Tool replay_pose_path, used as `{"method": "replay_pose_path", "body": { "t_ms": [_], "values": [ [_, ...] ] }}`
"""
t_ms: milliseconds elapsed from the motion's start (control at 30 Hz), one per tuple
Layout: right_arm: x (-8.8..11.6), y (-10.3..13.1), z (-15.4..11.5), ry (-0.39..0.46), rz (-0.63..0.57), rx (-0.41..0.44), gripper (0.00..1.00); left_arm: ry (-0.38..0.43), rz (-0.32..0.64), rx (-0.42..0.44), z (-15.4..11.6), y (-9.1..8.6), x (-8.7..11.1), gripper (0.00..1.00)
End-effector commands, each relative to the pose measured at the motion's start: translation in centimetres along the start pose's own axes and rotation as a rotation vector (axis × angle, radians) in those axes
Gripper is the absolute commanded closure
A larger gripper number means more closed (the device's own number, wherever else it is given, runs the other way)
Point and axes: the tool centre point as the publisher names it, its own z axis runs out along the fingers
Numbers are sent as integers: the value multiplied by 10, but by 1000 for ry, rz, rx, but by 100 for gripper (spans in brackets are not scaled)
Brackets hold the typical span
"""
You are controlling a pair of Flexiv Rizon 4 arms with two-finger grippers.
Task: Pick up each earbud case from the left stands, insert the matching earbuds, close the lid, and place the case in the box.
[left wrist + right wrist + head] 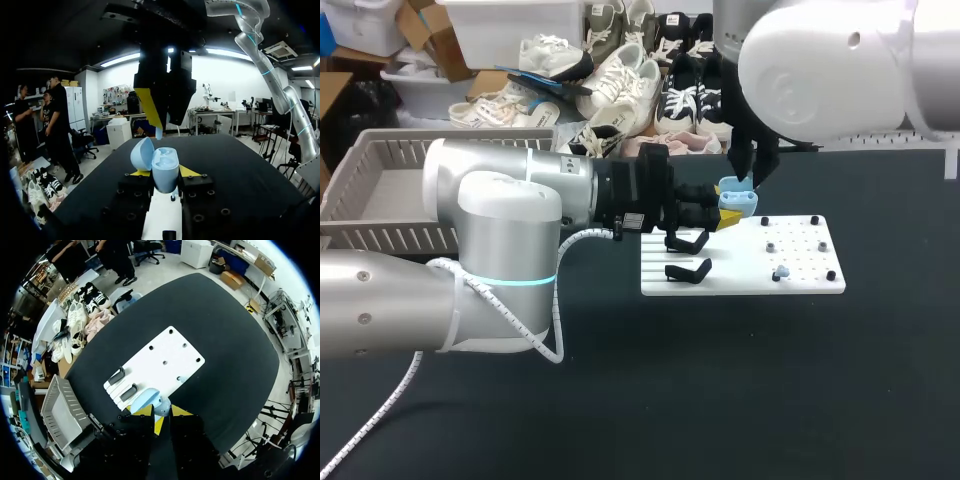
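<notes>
Left gripper [725, 212] is clamping the pale blue earbud case [738, 198] from both sides and holding it off the table, over the back edge of the white board [800, 285], just past the two black stands [688, 243]. The lid is hanging open. Right gripper [752, 172] is hovering straight above the open case, fingers nearly together and pinching a small pale blue earbud [158, 133] that's poking out below the tips. A second earbud [781, 272] is sitting on the board among the pegs. The grey slatted box [390, 240] is sitting well off to the left.
</notes>
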Motion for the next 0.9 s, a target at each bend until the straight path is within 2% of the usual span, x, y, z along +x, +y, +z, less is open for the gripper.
{"method": "replay_pose_path", "body": {
  "t_ms": [33, 900],
  "values": [
    [1, 4, 2, 5, -5, 4, 100, -2, 1, -4, 0, -1, 0, 100],
    [9, -1, 11, 44, -14, 1, 100, -2, 1, -4, 0, -1, 0, 100]
  ]
}}
